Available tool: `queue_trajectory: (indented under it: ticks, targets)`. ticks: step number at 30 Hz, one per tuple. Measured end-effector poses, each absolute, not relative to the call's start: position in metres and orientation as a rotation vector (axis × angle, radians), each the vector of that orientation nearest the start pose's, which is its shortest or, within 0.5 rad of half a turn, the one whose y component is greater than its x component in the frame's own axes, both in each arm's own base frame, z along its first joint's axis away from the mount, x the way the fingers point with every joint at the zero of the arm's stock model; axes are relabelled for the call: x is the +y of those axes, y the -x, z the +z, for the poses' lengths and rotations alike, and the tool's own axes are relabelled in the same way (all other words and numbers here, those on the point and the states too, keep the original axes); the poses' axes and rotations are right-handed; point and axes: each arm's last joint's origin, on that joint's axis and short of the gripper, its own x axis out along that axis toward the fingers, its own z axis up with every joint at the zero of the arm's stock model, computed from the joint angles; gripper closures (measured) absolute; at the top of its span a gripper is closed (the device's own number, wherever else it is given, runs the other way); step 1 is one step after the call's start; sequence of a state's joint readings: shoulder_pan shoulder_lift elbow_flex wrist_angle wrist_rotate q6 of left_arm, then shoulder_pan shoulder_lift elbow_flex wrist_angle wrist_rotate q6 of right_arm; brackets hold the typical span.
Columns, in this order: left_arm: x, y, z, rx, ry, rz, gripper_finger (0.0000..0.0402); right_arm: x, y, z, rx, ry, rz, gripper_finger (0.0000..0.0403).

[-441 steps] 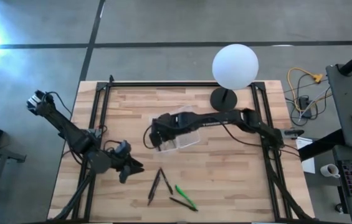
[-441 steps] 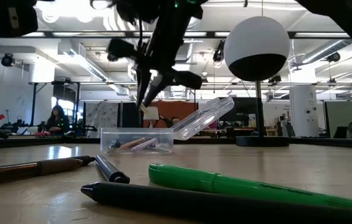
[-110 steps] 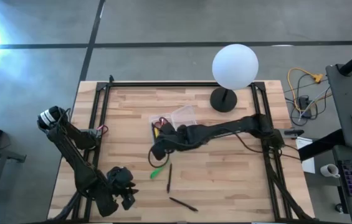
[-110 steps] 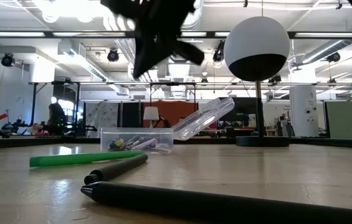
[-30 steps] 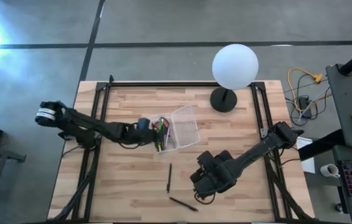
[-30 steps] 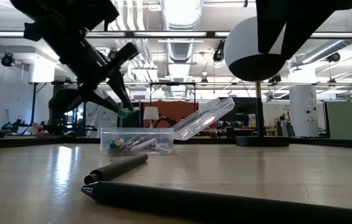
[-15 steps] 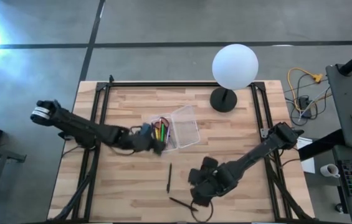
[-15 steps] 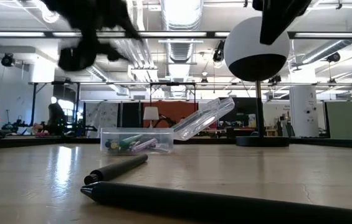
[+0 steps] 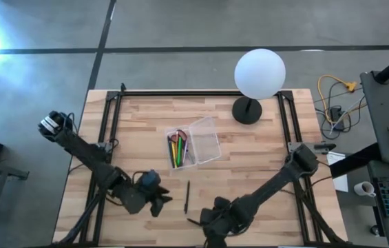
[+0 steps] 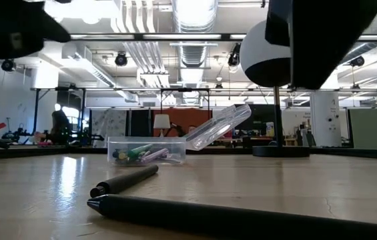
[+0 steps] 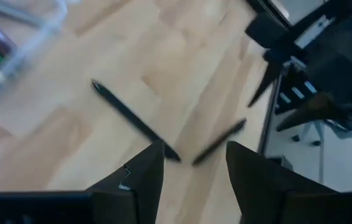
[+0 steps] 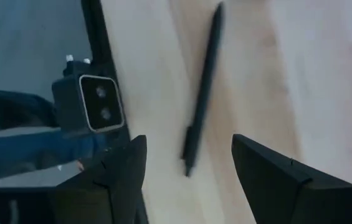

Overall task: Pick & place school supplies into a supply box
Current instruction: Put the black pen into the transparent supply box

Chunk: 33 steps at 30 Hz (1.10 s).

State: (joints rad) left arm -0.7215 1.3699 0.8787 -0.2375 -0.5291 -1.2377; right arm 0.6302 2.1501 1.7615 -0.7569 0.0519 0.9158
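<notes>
High view: the left gripper hovers empty at seven o'clock of the supply box, which sits mid-table with its lid thrown back and coloured pens inside. The right gripper hangs near the table's six o'clock edge, over one dark pen. Another dark pen lies between the grippers.

Low view: both dark pens lie on bare wood before the box.

Left wrist view: fingers apart, holding nothing.

Right wrist view: fingers spread wide, the pen beyond them.
</notes>
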Motion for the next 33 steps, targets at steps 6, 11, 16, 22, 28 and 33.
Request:
queue_trajectory:
  ticks: [6, 11, 16, 22, 28, 33]
  targets:
    - [-0.191, -0.213, 0.229, 0.642, 0.781, 0.181, 0.0245, 0.278, -0.380, 0.187, 1.206, -0.411, -0.207, 0.0177]
    - [-0.196, -0.210, 0.228, 0.650, 0.795, 0.170, 0.0245, 0.290, -0.396, 0.169, 1.214, -0.400, -0.219, 0.0177]
    - [-0.198, -0.208, 0.228, 0.655, 0.792, 0.160, 0.0245, 0.294, -0.403, 0.150, 1.237, -0.372, -0.296, 0.0177]
    - [-0.199, -0.207, 0.228, 0.656, 0.792, 0.158, 0.0244, 0.287, -0.404, 0.136, 1.271, -0.336, -0.349, 0.0212]
    - [-0.199, -0.206, 0.227, 0.658, 0.787, 0.159, 0.0244, 0.279, -0.401, 0.126, 1.317, -0.257, -0.330, 0.0327]
    - [-0.199, -0.206, 0.226, 0.665, 0.779, 0.164, 0.0244, 0.269, -0.404, 0.131, 1.341, -0.271, -0.343, 0.0383]
